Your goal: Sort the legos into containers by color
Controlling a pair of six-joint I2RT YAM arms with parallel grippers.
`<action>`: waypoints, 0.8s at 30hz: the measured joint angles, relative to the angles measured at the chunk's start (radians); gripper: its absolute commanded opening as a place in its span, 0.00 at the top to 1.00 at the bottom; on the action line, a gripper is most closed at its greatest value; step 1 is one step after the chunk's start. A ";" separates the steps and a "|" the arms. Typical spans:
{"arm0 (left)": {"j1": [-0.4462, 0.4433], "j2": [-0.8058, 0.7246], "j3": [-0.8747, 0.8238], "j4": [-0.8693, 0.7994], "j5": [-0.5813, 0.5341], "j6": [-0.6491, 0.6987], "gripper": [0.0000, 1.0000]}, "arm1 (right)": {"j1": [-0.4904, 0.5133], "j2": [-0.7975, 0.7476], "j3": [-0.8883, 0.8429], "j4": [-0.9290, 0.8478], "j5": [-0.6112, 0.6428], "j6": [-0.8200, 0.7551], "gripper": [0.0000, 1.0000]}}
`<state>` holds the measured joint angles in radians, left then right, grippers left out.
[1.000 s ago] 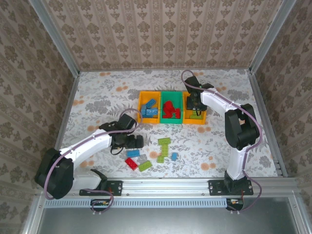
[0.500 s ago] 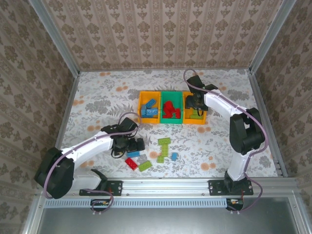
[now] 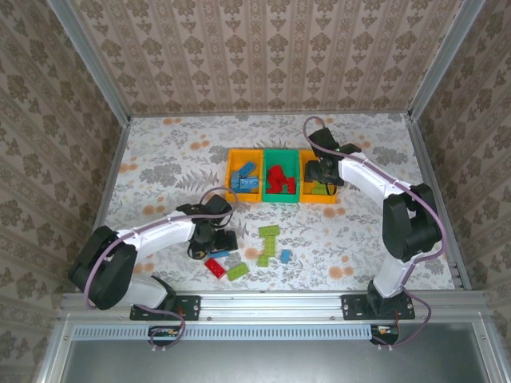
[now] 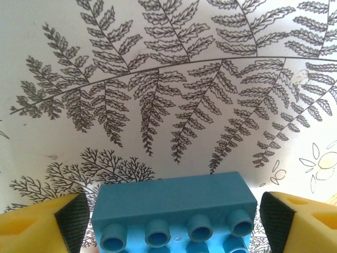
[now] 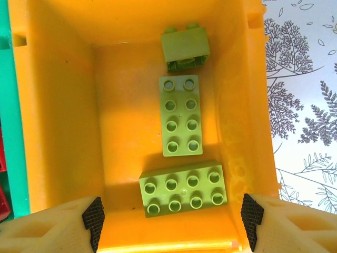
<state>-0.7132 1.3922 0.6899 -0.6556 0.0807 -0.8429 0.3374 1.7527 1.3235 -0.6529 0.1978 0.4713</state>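
Though partly sorted, leaves several legos [image 3: 268,231] on desk [image 3: 160,159]; left pincer [image 4: 172,219] spread astride blue brick [image 4: 174,197], right pincer [image 5: 172,217] spread over containers [image 3: 319,201].

Floral-print counter [image 3: 160,175], bins and loose bricks
Two orange-yellow bins [image 3: 229,170] flanked a green bin [image 3: 280,152] toward 12 o'clock of centre; toward 6 o'clock lay scattered green bricks [image 3: 269,231], two blue bricks [image 3: 285,255] and one red brick [image 3: 214,266].

Damask-patterned beige walls [image 3: 263,56], aluminium frame posts [image 3: 89,60], floral-printed white tabletop [image 3: 160,167], soft even light.
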 measured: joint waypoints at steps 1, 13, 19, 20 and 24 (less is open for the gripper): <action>0.000 0.004 0.002 -0.003 -0.002 0.000 0.19 | 0.000 -0.003 -0.003 0.001 0.000 0.000 0.27; -0.002 0.038 0.036 -0.026 -0.018 0.002 0.49 | 0.047 -0.092 -0.062 0.000 0.001 0.006 0.27; 0.009 0.049 0.060 -0.025 -0.018 0.023 0.49 | 0.103 -0.162 -0.132 0.000 0.000 0.026 0.27; 0.017 0.049 0.074 -0.027 -0.019 0.033 0.49 | 0.115 -0.175 -0.148 0.000 0.000 0.027 0.27; 0.056 0.050 0.184 -0.036 -0.030 0.089 0.48 | 0.185 -0.233 -0.243 0.011 -0.018 0.034 0.27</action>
<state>-0.6575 1.4418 0.8738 -0.6914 0.0509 -0.7544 0.5220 1.5196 1.0809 -0.6418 0.1799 0.5053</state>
